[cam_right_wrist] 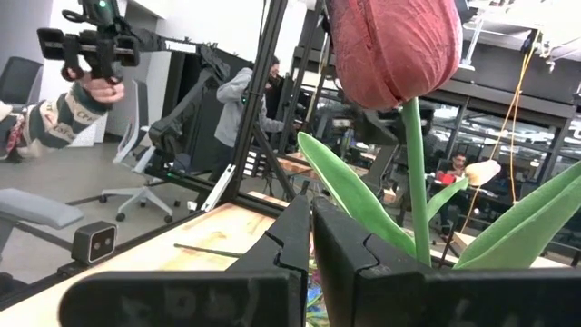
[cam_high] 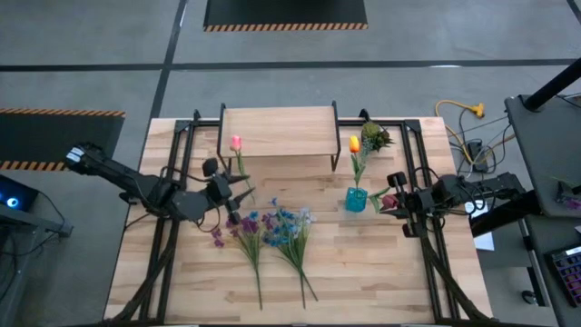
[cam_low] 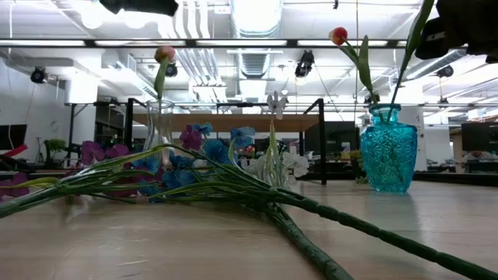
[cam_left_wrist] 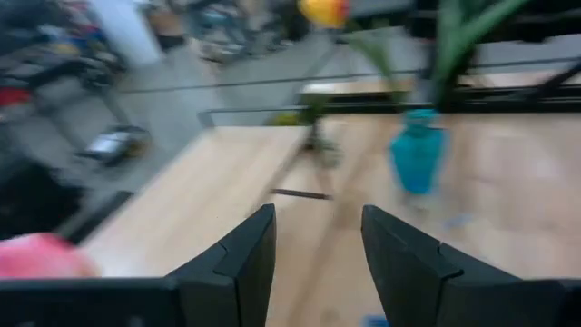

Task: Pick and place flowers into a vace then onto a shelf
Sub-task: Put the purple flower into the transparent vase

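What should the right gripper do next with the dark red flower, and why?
Probably lower it a little further. The right gripper is shut on the dark red flower beside the turquoise vase, which already holds the orange flower; its stem seems to enter the vase's mouth in the low view.

**Two dark arms, matte black fingers**

Both arms are dark, almost black, built of jointed segments with black cables running along them. The left gripper (cam_high: 238, 197) carries two matte black, wedge-shaped fingers (cam_left_wrist: 243, 263) with flat, angular faces. The right gripper (cam_high: 388, 203) has the same black moulded fingers (cam_right_wrist: 295, 238), chamfered at the tips, on a broad black crossbar.
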You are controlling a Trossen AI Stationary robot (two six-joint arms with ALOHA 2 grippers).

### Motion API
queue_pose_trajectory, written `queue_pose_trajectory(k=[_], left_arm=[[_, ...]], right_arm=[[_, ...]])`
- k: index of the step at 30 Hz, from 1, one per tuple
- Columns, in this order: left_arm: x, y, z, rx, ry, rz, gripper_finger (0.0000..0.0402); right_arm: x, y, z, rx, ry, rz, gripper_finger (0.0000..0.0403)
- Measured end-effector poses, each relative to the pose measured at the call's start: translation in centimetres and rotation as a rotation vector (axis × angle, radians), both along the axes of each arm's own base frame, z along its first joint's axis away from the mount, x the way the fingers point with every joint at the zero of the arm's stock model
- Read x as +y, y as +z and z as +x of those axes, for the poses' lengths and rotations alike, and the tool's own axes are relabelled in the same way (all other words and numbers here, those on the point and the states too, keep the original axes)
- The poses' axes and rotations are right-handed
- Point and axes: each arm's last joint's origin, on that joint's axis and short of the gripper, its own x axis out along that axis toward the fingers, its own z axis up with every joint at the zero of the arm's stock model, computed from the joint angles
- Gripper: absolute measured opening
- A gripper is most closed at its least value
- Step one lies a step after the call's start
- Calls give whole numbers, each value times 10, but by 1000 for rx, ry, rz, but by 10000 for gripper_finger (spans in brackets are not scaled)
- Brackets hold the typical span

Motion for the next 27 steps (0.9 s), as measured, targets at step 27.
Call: queue_pose_trajectory(k=[27], left_arm=[[-61, -67, 48, 50, 102, -1038, 148]], right_arm=[[0, 0, 0, 11, 7, 32, 9]])
